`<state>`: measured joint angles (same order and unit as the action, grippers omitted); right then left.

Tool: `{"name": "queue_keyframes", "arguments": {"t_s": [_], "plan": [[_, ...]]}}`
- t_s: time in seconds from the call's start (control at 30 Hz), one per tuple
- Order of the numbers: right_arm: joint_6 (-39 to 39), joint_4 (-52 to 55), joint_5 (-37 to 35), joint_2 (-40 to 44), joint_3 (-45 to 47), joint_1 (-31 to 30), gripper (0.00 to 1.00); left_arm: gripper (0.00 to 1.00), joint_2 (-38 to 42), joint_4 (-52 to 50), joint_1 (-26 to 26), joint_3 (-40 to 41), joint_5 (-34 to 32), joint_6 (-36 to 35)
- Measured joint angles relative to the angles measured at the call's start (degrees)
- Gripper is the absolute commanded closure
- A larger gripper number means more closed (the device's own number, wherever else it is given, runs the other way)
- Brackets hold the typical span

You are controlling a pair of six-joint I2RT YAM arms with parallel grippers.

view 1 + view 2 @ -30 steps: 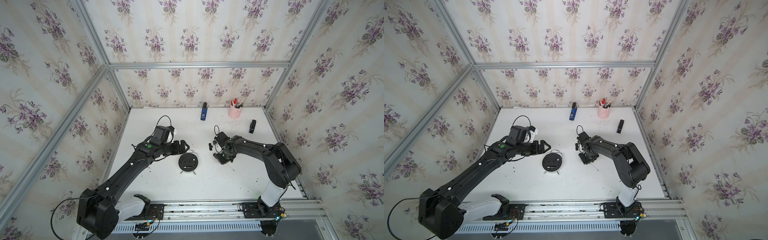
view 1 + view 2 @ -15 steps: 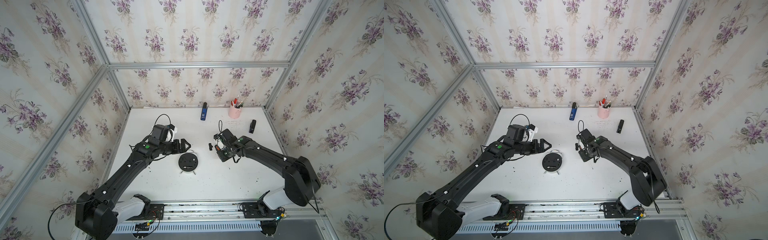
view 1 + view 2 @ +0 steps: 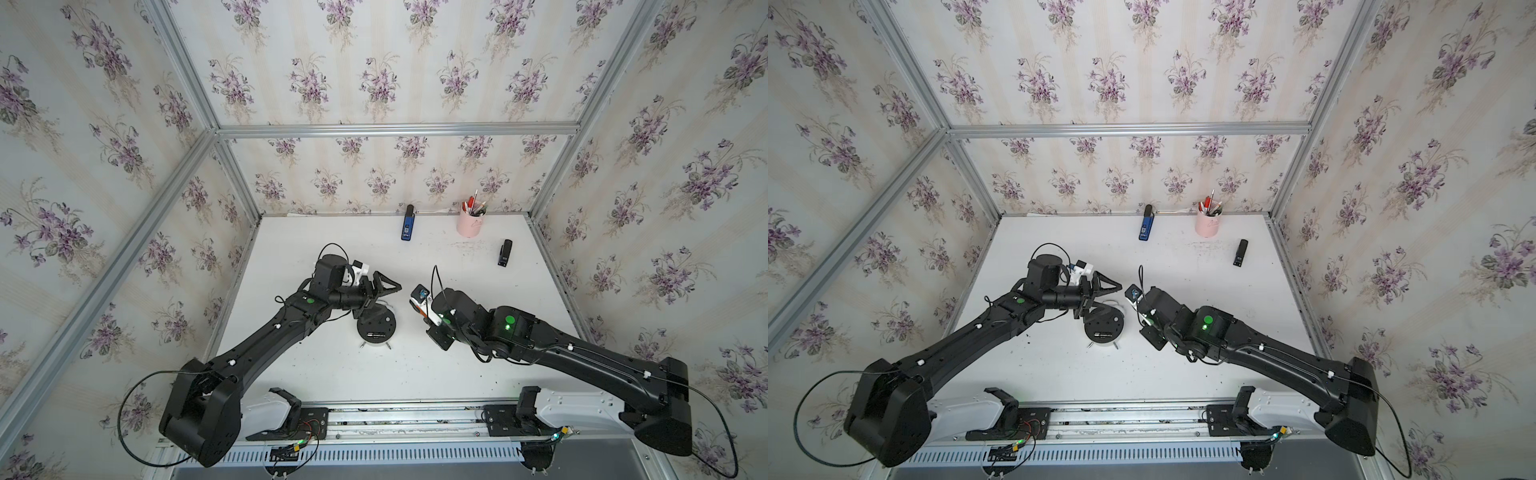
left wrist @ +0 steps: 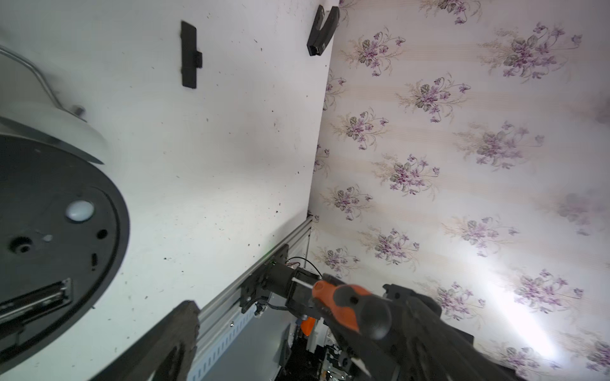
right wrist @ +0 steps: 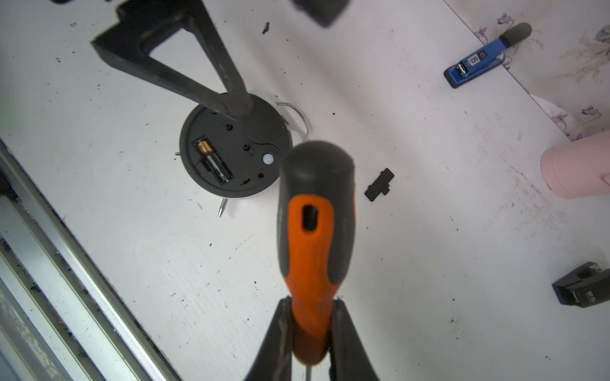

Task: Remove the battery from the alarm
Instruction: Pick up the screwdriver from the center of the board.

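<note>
The alarm [image 3: 376,326] [image 3: 1104,326] lies face down on the white table, black back panel up. Its compartment is uncovered, and the battery [image 5: 214,161] lies in it, black with a copper end. My left gripper [image 3: 380,293] hangs open over the alarm's far edge, one of its fingers [image 4: 180,333] beside the black back [image 4: 59,214]. Nothing is between its fingers. My right gripper [image 5: 312,316] is raised to the right of the alarm [image 5: 236,148]. It is shut on the screwdriver's orange-and-black handle [image 5: 313,231].
A small black cover piece [image 5: 379,184] [image 4: 189,54] lies on the table right of the alarm. At the back stand a pink pen cup [image 3: 469,222], a blue stapler [image 3: 408,224] and a black stapler [image 3: 505,252]. A metal rail [image 3: 395,415] runs along the table's front edge.
My right arm has lifted off the table with the screwdriver and stretched out further. The left gripper has stayed open over the alarm's far edge.
</note>
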<state>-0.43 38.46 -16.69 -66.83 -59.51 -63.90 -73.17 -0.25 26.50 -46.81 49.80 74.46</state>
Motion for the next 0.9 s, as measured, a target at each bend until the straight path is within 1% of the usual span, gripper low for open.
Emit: {"name": "queue_keyframes", "arguments": {"t_s": [0.17, 0.37, 0.57, 0.67, 0.8, 0.9], "plan": [[-0.79, 0.11, -2.56, -0.33, -1.03, -2.54, 1.0, 0.02, -1.55, 1.75, 0.26, -1.77, 3.32, 6.16], [-1.16, 0.33, -5.09, -2.4, -1.42, -4.17, 1.0, 0.02, -2.93, 3.74, 2.91, -1.53, 6.03, 10.64], [-2.38, -0.07, -6.71, -3.58, -1.7, -4.57, 1.0, 0.05, -3.1, 0.83, 4.94, -1.81, 7.02, 10.6], [-2.56, -0.09, -6.84, -4.33, -1.77, -4.68, 1.0, 0.12, -3.23, -0.04, 4.92, -1.07, 6.91, 10.05], [-2.95, -0.28, -6.43, -4.59, -1.75, -4.72, 1.0, 0.32, -4.07, 0.11, 5.18, 0.39, 6.78, 10.1], [-2.95, -0.2, -6.29, -5.44, -1.75, -4.81, 1.0, 0.42, -4.76, 1.07, 6.1, 0.28, 6.71, 10.05]]}}
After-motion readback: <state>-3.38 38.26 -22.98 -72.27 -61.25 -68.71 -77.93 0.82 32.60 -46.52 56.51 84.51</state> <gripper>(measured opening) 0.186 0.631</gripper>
